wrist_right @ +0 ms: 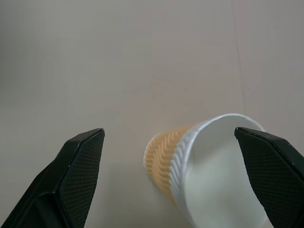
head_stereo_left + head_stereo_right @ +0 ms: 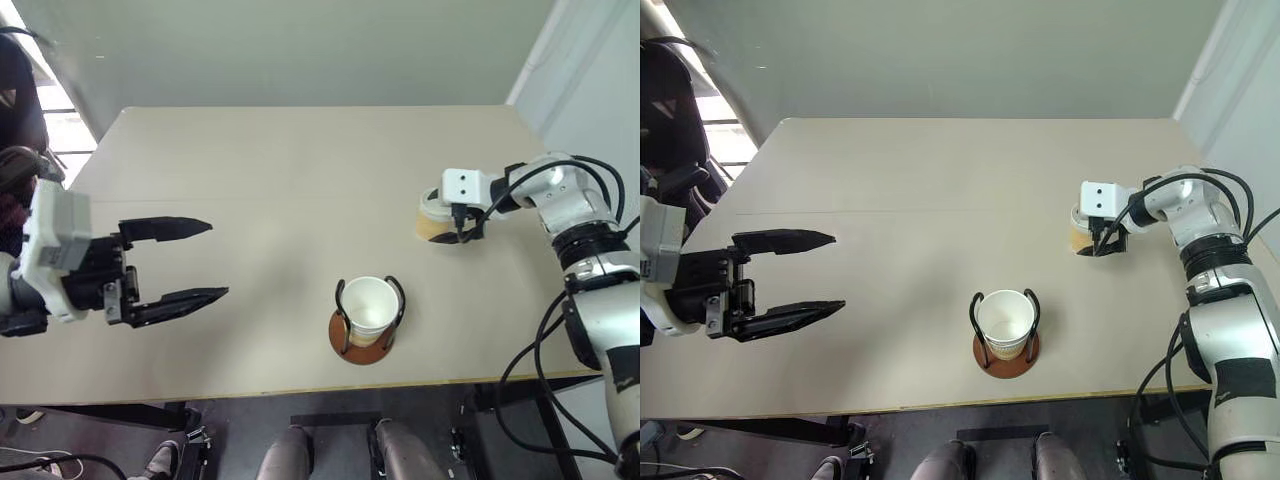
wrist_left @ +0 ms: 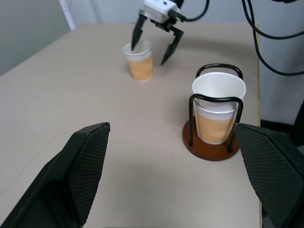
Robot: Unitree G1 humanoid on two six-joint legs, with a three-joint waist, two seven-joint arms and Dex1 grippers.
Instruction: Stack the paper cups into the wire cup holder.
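On the tan table near its front edge stands the wire cup holder, a brown disc with black loops. A paper cup sits upright inside it; the left wrist view shows a second rim line lower down, as of a nested cup. Another paper cup stands alone at the right. My right gripper is open and angled down over it, one finger at the cup's mouth and the other outside the cup, with no contact visible. My left gripper hovers open and empty at the left, pointing toward the holder.
A dark chair is beyond the table's left end. A grey wall runs behind the table. Black cables hang from my right arm past the table's right front corner. Bare tabletop lies between the grippers.
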